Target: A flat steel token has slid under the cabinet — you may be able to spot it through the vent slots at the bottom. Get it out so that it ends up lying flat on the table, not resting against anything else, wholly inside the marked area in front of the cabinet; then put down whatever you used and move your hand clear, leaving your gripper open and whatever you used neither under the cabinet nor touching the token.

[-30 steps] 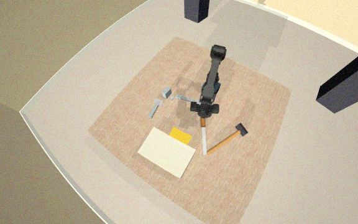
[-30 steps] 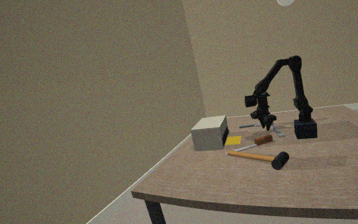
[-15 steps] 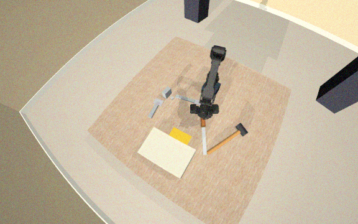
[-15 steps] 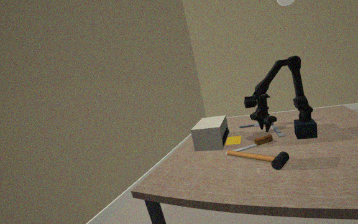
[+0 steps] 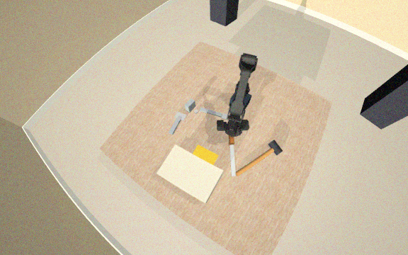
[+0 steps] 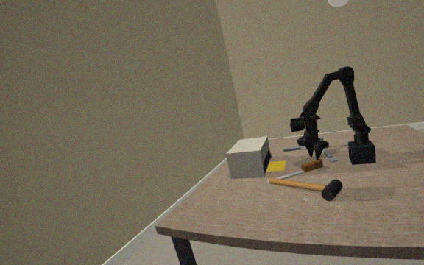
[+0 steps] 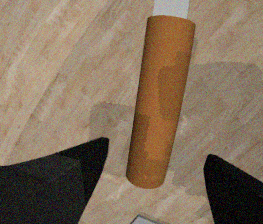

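Steel token, flat and small: from where I stand I can't see it, and I take it to be under the cream box-shaped cabinet point(image 5: 190, 173) point(image 6: 246, 162). Seen from above, the yellow marked area point(image 5: 205, 154) point(image 6: 276, 165) lies at the cabinet's one o'clock, with no token on it. The black jaws point(image 5: 233, 132) point(image 6: 315, 156) stand partly open, gripping nothing, above the orange-brown handle point(image 5: 231, 140) point(image 6: 312, 165) point(image 7: 162, 100) of a flat pale-bladed tool point(image 5: 232, 159) point(image 6: 291, 174) point(image 7: 171, 7) on the tabletop point(image 5: 261, 198) point(image 6: 271, 217). Fetching a tool seems barely begun; grasping, raking out the token, setting the tool down and backing off all remain.
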Available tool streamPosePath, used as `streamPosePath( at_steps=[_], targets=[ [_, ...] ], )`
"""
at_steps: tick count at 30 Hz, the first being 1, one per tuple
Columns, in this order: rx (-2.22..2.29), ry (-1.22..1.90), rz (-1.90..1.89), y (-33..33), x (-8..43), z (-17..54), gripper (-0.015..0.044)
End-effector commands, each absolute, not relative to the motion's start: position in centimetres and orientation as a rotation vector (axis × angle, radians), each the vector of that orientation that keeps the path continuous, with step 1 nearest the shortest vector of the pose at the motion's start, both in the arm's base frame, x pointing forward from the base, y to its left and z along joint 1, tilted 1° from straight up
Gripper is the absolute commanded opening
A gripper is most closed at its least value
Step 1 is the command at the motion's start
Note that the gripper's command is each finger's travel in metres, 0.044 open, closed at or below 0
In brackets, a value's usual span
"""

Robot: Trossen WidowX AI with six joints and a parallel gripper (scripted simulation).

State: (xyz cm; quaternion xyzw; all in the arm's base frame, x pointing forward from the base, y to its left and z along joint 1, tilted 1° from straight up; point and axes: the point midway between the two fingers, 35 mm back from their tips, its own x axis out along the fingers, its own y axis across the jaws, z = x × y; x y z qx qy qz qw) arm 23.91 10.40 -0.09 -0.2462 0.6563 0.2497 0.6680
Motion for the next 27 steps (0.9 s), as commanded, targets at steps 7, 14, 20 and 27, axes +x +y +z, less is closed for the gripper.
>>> streamPosePath(
  at_steps=[7,14,20,27],
  targets=[
    [-0.560,1.495,0.571,10.3,23.6,-2.0,0.0270],
    [-0.560,1.496,0.571,10.3,23.6,-3.1,0.0270],
    [-0.560,1.496,0.571,10.3,23.5,-4.1,0.0270],
    [-0.560,1.496,0.571,10.3,23.5,-5.0,0.0270]
  ],
)
